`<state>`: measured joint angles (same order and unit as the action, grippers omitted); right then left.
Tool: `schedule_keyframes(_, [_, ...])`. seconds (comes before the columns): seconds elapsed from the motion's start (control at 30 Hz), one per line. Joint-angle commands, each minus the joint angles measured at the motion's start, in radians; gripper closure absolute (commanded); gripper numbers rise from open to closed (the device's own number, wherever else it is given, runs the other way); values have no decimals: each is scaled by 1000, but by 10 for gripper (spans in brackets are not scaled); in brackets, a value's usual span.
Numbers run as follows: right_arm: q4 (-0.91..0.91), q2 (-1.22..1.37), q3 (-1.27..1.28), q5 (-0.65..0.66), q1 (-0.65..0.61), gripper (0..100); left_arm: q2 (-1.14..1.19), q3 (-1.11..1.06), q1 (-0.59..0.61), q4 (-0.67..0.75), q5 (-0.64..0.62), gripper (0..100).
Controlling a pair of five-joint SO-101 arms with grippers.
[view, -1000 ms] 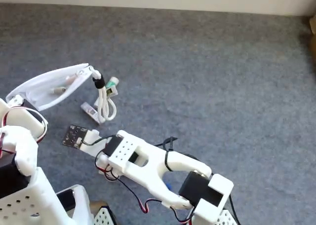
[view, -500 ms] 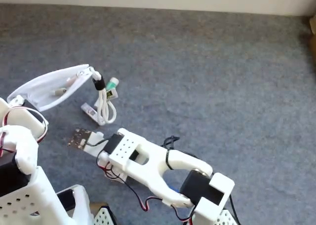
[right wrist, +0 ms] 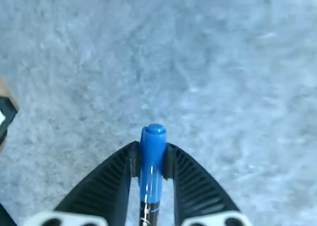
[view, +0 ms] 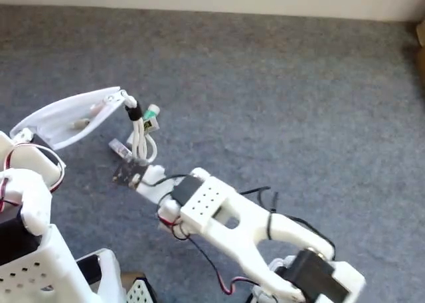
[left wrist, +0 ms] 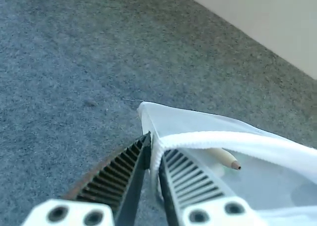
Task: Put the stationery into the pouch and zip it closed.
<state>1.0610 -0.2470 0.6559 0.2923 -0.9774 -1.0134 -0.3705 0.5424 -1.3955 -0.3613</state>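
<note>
- The left gripper (left wrist: 152,142) is nearly closed, its ribbed fingers (left wrist: 128,162) pinching the rim at one end of the white pouch (left wrist: 198,121).
- The pouch (view: 63,117) is at the left side of the grey bench (view: 299,84), its mouth open. A pale pen (left wrist: 224,159) lies inside.
- The right gripper (right wrist: 151,147) is clamped on a blue pen (right wrist: 152,135), whose rounded tip sticks out just past the fingers.
- In the high view, the right gripper (view: 127,175) is low over the bench, just beside a coiled white cable (view: 139,143) and a small white item (view: 119,148).
- A green-capped item (view: 151,112) lies near the cable's top end, close to the pouch's mouth.
</note>
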Motion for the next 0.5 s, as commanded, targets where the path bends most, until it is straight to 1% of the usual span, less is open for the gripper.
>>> schedule_keyframes(0.0, [4,-128,1,9,42,994,-25,4,-70,26,-11,993])
schedule_keyframes(0.1, [4,-183,1,-6,70,994,-25,1,-99,26,-11,993])
schedule_keyframes(0.23, [4,-266,-8,-106,142,994,-25,1,-136,28,-9,993])
schedule_keyframes(0.3, [4,-317,-8,-135,166,994,-25,1,-147,29,-9,993])
schedule_keyframes(0.47, [-4,-435,-4,-144,170,994,-25,1,-148,26,-8,993])
